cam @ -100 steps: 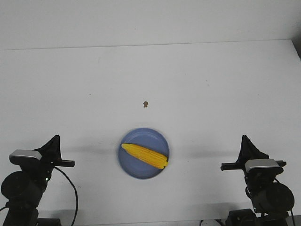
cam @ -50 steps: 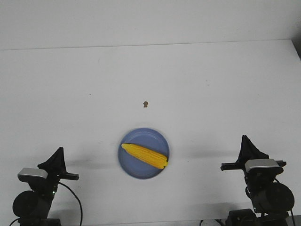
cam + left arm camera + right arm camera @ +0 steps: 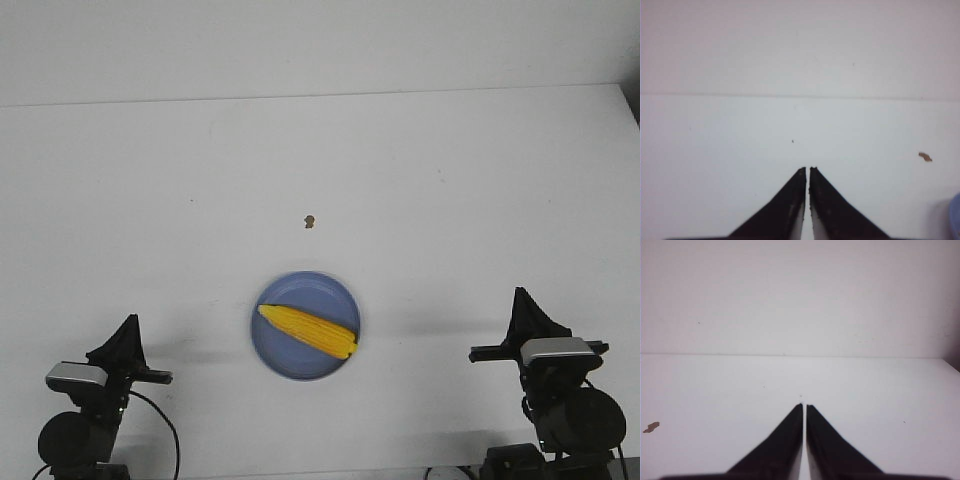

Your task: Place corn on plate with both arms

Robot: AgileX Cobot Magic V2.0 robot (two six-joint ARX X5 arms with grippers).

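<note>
White table meets plain white wall.

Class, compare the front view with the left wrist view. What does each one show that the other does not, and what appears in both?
Only the front view shows the corn lying across the whole plate, and the right gripper at the other side of the table.

Only the left wrist view shows the two black fingers of the left gripper close up, pressed almost together with nothing between them.

Both show the white table, the small brown speck on it, the left gripper and the plate, though the wrist view catches only a blue sliver of its edge.
</note>
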